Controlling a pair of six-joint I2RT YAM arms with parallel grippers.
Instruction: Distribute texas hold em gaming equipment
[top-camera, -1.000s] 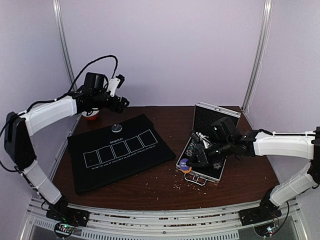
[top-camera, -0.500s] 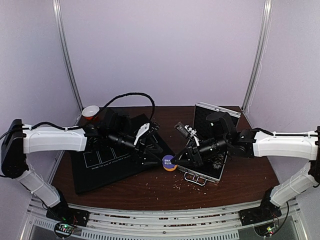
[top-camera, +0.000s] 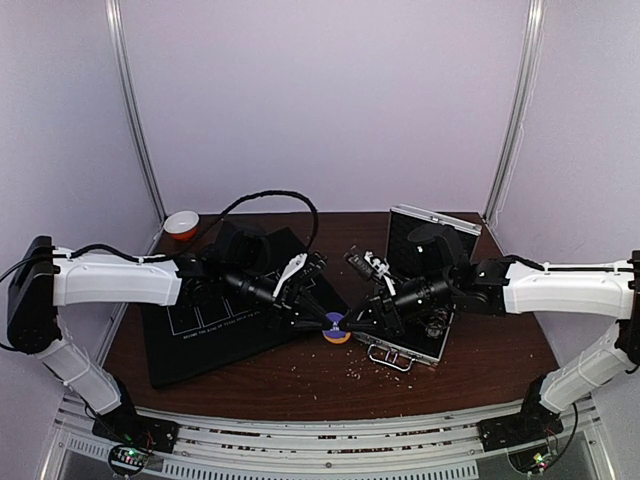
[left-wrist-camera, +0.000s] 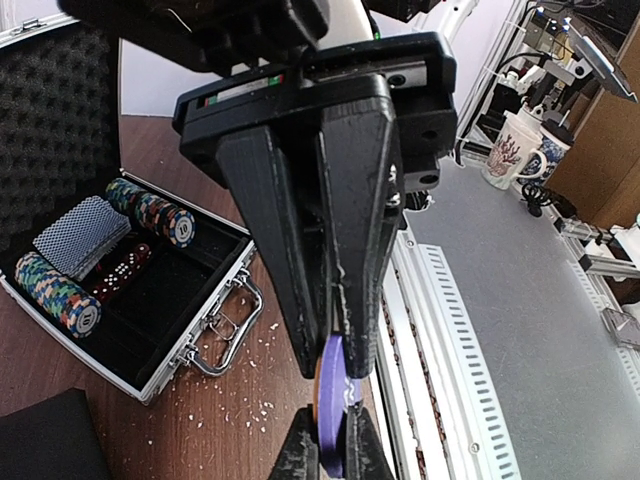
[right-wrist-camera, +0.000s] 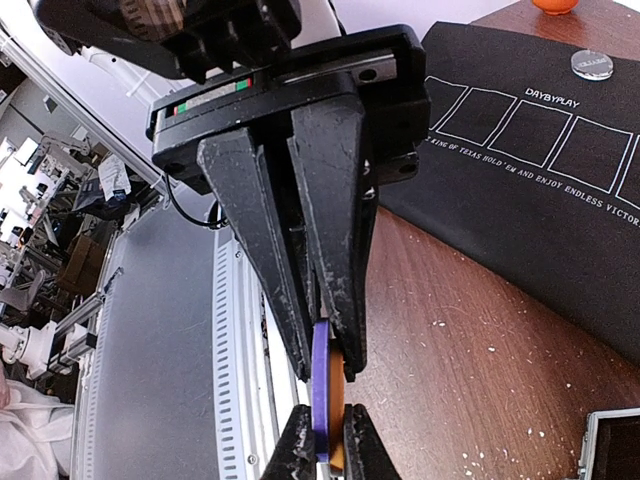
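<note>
Button discs (top-camera: 336, 328), purple stacked against orange, are hanging on edge just above bare wood, between the black mat (top-camera: 200, 345) and the silver case (top-camera: 400, 355). Both arms are meeting on them. The left gripper (top-camera: 322, 319) is reaching from the mat side, jaws pinched together on the purple disc (left-wrist-camera: 333, 400). The right gripper (top-camera: 348, 322) is reaching from the case side, jaws clamped across purple and the orange disc (right-wrist-camera: 337, 412) together. Fingertips are sitting nose to nose along one line, disc faces flat against both sets of pads. Judging this a handover: the mat is lying on the left arm's side, so the right should be releasing first.
</note>
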